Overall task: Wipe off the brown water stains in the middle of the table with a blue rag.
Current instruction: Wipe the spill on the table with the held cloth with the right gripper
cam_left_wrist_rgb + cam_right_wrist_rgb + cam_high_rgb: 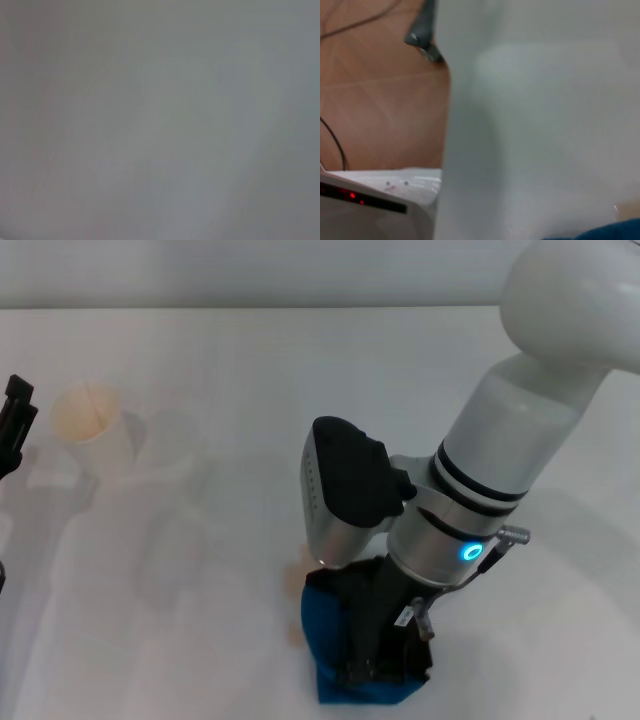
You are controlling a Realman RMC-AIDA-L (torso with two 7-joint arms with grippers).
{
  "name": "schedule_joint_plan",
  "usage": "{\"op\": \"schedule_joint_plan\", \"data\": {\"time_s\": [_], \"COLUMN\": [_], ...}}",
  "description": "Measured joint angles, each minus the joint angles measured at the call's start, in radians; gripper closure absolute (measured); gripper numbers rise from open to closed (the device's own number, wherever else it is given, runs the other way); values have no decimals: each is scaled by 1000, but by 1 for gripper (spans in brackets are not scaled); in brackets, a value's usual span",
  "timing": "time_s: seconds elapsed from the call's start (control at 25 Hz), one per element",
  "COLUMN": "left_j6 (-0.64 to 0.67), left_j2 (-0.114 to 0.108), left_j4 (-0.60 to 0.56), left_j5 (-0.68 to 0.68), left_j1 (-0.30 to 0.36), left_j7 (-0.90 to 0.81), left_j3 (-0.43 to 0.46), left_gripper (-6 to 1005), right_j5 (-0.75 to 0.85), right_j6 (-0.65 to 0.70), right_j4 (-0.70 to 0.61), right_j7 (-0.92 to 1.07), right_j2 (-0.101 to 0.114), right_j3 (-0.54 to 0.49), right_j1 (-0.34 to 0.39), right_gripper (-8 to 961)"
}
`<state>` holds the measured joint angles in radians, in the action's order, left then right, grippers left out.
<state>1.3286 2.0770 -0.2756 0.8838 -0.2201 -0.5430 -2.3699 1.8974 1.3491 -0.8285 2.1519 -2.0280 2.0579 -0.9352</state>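
While the right arm reaches down from the upper right of the head view, the right gripper (385, 665) sits in the lower centre of the frame, pressed down onto the blue rag (325, 640). Its black fingers are closed on the cloth, which bunches up around and beneath them against the table (230, 370). Blue fabric shows to the left of the fingers and below them, close to the bottom edge of the frame.

Just left of the rag, touching its upper left edge, a small tan patch of the brown water stains (297, 570) shows on the white surface, with another faint spot lower down beside the cloth. How much of the stain lies under the rag and the wrist cannot be told.

Farther out, in the upper left of the head view, a white paper cup (92, 425) stands upright on the table, well apart from the rag. At the far left edge of the frame the left gripper (14, 425) shows only as a dark sliver, away from the work; whether it is open or closed cannot be told.

From the right wrist view, the table fills the right side, a corner of the blue rag (605, 232) lies at the lower right, and brown floor (380, 100) fills the left. Nothing distinct shows in the left wrist view beyond plain grey.
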Motion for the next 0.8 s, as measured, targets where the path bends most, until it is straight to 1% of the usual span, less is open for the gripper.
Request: {"op": "schedule_joint_plan", "data": {"time_s": [0.12,0.4,0.8], "left_j6": [0,0,0], "left_j2": [0,0,0], "left_j4": [1,3,3], "left_j5": [-3,-4,-4], "left_j1": [-7,-13,-13], "left_j7": [0,0,0], "left_j3": [0,-3,0], "left_gripper": [123,124,123], "right_j5": [-35,-37,-40], "right_j6": [-19,-193,-349], "right_j4": [4,42,50], "right_j7": [-37,-41,-49], "right_j2": [0,0,0], "right_j3": [5,52,66], "right_j1": [5,36,64], "right_gripper": [933,933,934]}}
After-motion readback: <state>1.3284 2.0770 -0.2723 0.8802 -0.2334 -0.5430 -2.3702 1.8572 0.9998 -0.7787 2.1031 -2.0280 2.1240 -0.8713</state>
